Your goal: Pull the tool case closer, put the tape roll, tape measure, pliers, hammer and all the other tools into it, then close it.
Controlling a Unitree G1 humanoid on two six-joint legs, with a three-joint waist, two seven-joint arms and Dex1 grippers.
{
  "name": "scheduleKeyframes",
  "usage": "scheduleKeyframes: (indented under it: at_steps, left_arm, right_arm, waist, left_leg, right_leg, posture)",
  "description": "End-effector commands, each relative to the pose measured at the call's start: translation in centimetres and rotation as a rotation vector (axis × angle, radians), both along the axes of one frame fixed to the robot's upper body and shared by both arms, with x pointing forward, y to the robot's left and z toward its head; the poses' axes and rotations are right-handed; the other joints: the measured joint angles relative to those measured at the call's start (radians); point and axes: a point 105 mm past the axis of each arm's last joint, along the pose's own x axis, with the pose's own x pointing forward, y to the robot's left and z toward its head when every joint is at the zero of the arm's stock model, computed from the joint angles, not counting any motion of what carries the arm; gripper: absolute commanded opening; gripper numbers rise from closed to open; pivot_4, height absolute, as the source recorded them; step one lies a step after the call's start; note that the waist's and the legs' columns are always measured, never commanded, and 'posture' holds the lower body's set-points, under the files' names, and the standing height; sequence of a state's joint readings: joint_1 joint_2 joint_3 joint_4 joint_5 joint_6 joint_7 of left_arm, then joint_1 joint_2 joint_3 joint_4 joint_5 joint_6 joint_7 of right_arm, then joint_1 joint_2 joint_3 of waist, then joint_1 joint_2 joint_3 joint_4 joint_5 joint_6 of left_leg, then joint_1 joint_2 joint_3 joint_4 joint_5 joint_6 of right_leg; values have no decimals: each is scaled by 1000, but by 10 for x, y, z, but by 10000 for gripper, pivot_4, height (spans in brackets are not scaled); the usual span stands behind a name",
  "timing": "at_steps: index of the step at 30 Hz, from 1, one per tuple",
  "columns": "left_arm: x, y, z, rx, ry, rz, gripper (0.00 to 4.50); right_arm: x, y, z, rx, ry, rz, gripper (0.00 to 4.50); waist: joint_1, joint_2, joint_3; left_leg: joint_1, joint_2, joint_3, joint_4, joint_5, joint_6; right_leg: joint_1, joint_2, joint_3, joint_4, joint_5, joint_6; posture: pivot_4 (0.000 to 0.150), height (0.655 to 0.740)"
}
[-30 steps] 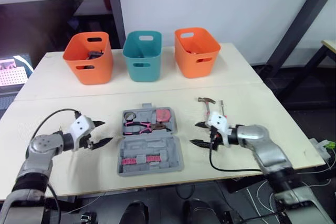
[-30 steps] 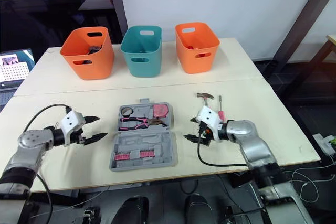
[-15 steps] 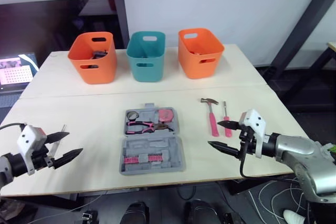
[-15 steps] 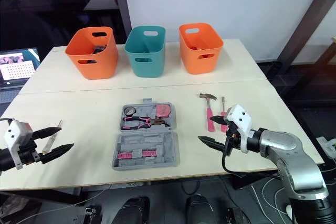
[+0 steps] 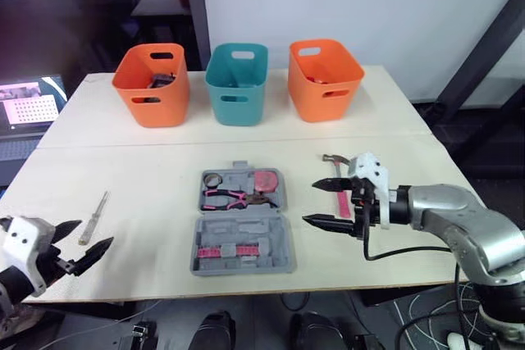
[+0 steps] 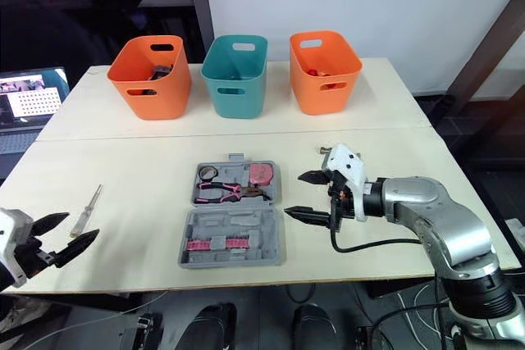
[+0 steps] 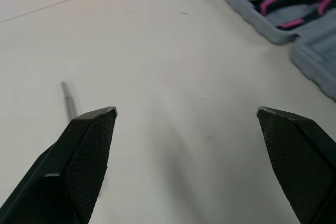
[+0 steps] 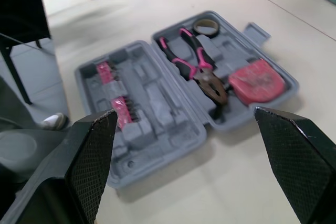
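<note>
Since half a second ago the right gripper [image 5: 310,202] has risen near the hammer, with little sideways movement. It now hangs just off the right side of the tool case [image 5: 243,245], jaws wide apart and holding nothing. It covers part of the hammer [image 5: 334,158], whose head shows above the wrist housing. The pink streak between the fingers is probably the hammer's handle. The left gripper [image 5: 94,232] has moved further into the lower left corner, risen a little, jaws likewise apart and empty.

The case has not moved. It lies open and flat at lower centre, with the tape roll [image 5: 213,179], pliers [image 5: 234,197] and tape measure [image 5: 264,182] seated in its far half and pink bits [image 5: 221,250] in its near half.

A slim screwdriver [image 5: 93,207] lies on the table [image 5: 148,170] just above the left gripper, apart from it. Across the upper part of the frame stand three bins in a row: the left orange bin [image 5: 152,85], the teal bin [image 5: 237,84] and the right orange bin [image 5: 326,79]. A laptop screen [image 5: 29,100] glows at the left edge.

The case's near side lies close to the table's front edge. Bare tabletop spreads between the screwdriver and the case, and between the case and the bins.
</note>
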State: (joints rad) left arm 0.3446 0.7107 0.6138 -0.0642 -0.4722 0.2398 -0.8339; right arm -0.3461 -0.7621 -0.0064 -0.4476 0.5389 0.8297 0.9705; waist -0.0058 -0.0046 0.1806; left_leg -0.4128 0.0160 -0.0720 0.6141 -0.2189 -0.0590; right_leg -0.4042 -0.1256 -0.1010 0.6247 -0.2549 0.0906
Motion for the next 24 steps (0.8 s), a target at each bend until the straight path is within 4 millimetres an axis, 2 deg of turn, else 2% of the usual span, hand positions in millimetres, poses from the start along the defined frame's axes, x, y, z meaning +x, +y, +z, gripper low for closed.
scheduleKeyframes:
  at_steps: [1, 4, 12, 16, 24]
  left_arm:
    - [-2, 33, 4, -59, -18, 236, 44793]
    - [-6, 54, -2, -56, -10, 404, 44793]
    - [-5, 68, -16, -98, 76, 495, 44793]
    - [14, 68, -15, -102, 92, 473, 44793]
    - [74, 60, -21, -76, 176, 378, 44793]
  right_arm:
    - [-2, 17, 24, 12, -67, 77, 44071]
    - [-5, 33, 42, 36, -78, 148, 44071]
    - [-11, 51, 61, 43, -70, 239, 44071]
    - [-11, 52, 62, 36, -80, 233, 44071]
    - [-3, 47, 56, -4, -92, 160, 44071]
  waist:
    - [-3, 0, 0]
    - [-5, -1, 0]
    - [0, -3, 0]
    - [4, -3, 0]
    - [16, -4, -1]
  left_leg:
    - [0, 0, 0, 0, 0, 0]
    - [1, 1, 0, 1, 0, 0]
    - [1, 2, 0, 0, 0, 0]
    - [1, 2, 0, 1, 0, 0]
    - [1, 2, 4, 1, 0, 0]
  right_leg:
    - [0, 0, 0, 0, 0, 0]
    - [-1, 1, 1, 1, 1, -1]
    - [-1, 3, 2, 2, 4, -3]
    - [-2, 3, 2, 3, 2, -4]
    - [-4, 4, 5, 4, 5, -2]
  posture:
    - [1500, 7400]
    - [1500, 7400]
    - [1500, 7400]
    - [1500, 7400]
    - [1500, 7400]
